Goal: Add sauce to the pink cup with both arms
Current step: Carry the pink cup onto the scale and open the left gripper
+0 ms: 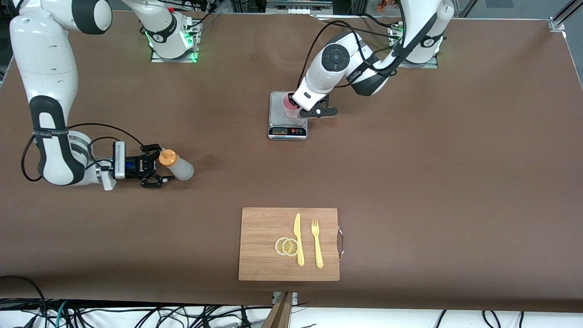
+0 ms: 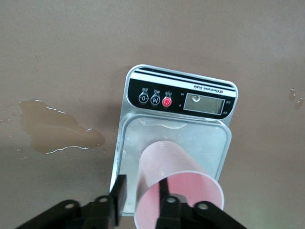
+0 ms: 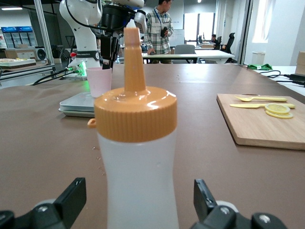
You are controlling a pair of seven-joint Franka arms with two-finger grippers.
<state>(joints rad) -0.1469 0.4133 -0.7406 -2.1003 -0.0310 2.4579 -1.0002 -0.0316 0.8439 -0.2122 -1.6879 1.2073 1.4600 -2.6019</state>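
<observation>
Brown table (image 1: 410, 182), sauce bottle (image 1: 178, 166) between open right gripper (image 1: 154, 166) fingers

The sauce bottle (image 1: 178, 166) stands upright on the tabletop between the spread fingers of my right end effector (image 1: 160, 165), neither finger touching it; it is translucent whitish with an orange nozzle cap. The pink cup (image 1: 289, 105), pale and slightly tapered, stands upright on the scale's platform, its wall between the fingers of my left end effector (image 2: 142, 200).
</observation>
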